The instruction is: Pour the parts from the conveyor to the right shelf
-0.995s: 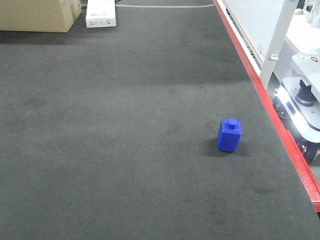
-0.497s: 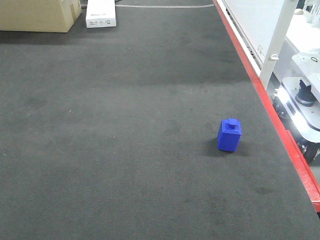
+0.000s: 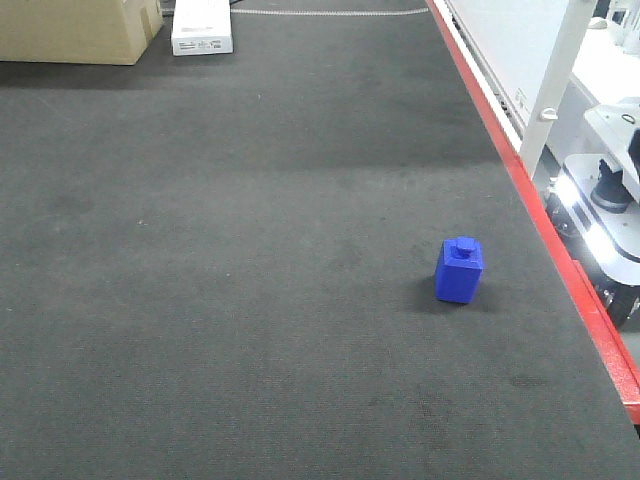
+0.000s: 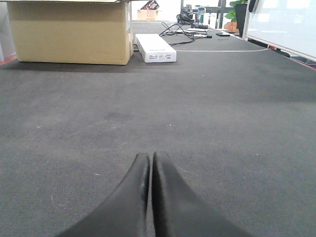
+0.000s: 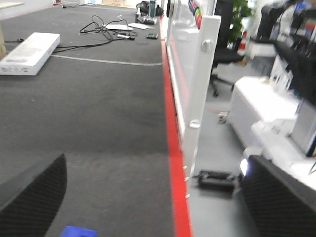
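The part, a small blue block (image 3: 459,270) with a round stud on top, stands upright on the dark grey conveyor (image 3: 250,250), toward its red right edge (image 3: 560,260). In the right wrist view my right gripper (image 5: 155,165) is open wide, and the top of the blue block (image 5: 79,231) shows at the bottom edge, just inside the left finger (image 5: 34,185). My left gripper (image 4: 150,155) is shut with nothing in it, well above bare belt. Neither gripper shows in the front view. The right shelf is out of view.
A cardboard box (image 3: 75,30) and a flat white device (image 3: 202,28) sit at the belt's far left. A white post (image 3: 555,80) rises just past the red edge. A white wheeled machine (image 3: 605,200) stands on the floor to the right.
The blue block has not moved. Only the white machine's upper part at the front view's right edge has shifted slightly.
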